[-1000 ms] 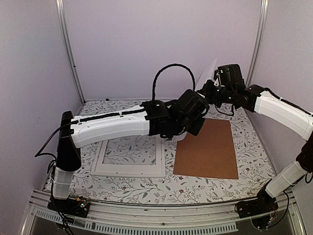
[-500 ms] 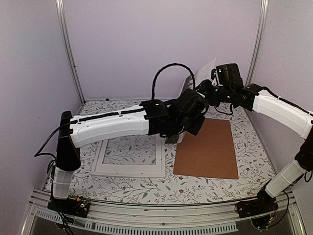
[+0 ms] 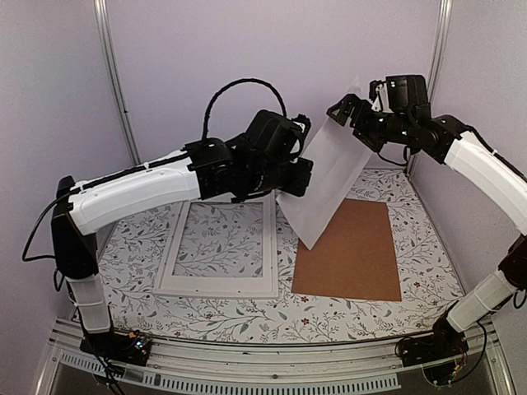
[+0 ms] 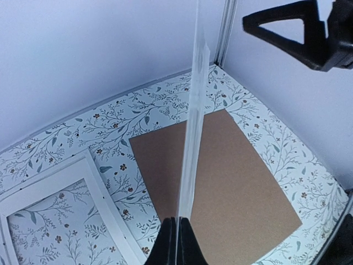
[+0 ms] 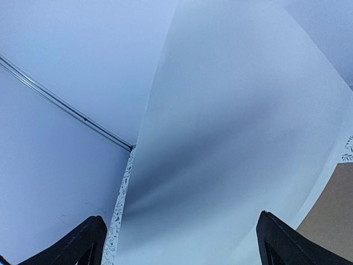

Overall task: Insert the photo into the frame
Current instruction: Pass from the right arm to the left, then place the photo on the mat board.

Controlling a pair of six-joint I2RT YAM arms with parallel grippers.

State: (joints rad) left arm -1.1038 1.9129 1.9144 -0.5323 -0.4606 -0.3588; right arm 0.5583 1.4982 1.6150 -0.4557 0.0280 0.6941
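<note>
The photo (image 3: 329, 177) hangs tilted above the table and shows only a plain white face, its print unseen. My left gripper (image 3: 288, 191) is shut on its left lower edge. In the left wrist view the sheet (image 4: 193, 127) runs edge-on up from the closed jaws (image 4: 177, 243). My right gripper (image 3: 362, 103) stands open at the sheet's top corner, and I cannot tell if it touches. In the right wrist view the white sheet (image 5: 237, 138) fills the space ahead of the spread gripper (image 5: 179, 216). The frame (image 3: 167, 265) lies flat at the left, also seen at the lower left of the left wrist view (image 4: 105, 196).
A brown backing board (image 3: 350, 247) lies flat on the floral table cover, right of the frame and below the raised sheet; it fills the middle of the left wrist view (image 4: 231, 182). Purple walls with metal corner posts (image 3: 115, 82) close in the back and sides.
My left arm has risen and swung left, lifting the sheet high off the table. The right gripper has opened, let go of the sheet's top and moved up.
</note>
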